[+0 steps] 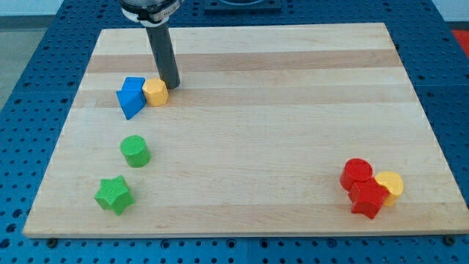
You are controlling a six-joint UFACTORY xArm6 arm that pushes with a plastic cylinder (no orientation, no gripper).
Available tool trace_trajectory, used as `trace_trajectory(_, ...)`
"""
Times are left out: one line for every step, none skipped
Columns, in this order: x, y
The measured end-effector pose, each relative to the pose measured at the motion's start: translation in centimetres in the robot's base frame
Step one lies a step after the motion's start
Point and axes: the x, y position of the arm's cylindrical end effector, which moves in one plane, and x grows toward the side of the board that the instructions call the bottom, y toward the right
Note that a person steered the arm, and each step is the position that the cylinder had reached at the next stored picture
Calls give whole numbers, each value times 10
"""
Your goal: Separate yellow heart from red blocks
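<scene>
The yellow heart (390,185) sat at the view's bottom right, touching the red blocks (362,185), so we judged nothing separated yet. Our tip (170,86) stood well apart, against a yellow hexagon (154,92) beside a blue block (131,97); we carry no jaws.

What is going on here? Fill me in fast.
My tip sits at the view's upper left against a yellow hexagonal block beside a blue block. The yellow heart I must separate is at the lower right, touching the two red blocks. A green cylinder and a green star lie apart.
</scene>
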Motion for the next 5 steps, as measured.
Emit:
trace_trajectory(0,53)
trace_trajectory(0,143)
trace_trajectory(24,247)
trace_trajectory(79,337)
trace_trajectory(162,389)
